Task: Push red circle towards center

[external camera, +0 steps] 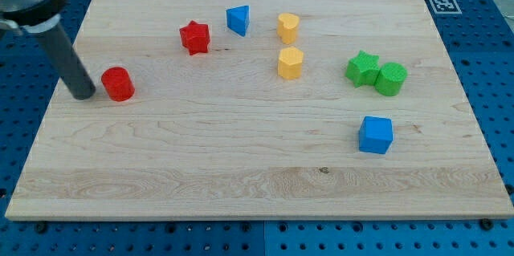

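Observation:
The red circle (118,83) is a short red cylinder at the view's left part of the wooden board (241,168). My tip (83,94) rests on the board just to the left of the red circle, very close to it or touching it. The rod rises up and to the left out of the view's top left corner.
A red star (194,37), a blue triangle (238,20), a yellow block (288,26) and a yellow hexagon (290,62) lie toward the top middle. A green star (362,69) touches a green circle (391,78) at the right. A blue cube (375,135) lies below them.

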You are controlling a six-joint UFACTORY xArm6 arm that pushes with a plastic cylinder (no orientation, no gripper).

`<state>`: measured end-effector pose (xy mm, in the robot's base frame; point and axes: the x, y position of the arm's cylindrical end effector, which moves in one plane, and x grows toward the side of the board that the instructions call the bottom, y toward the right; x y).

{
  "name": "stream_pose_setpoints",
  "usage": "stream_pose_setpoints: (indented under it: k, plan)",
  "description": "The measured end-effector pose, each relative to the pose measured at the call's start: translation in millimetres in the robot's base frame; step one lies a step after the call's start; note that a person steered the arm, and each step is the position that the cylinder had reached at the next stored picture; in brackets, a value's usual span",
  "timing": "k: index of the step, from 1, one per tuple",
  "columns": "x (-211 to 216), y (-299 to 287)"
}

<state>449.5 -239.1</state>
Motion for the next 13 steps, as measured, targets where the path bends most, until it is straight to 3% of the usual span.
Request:
stream_pose_setpoints:
  k: [2,4,6,9,13]
  plan:
    - [0.0,62.8]
    - [-12.6,49.6]
    - [-5.3,83.4]
    - [-24.5,44.7]
    - [-31.3,112.3]
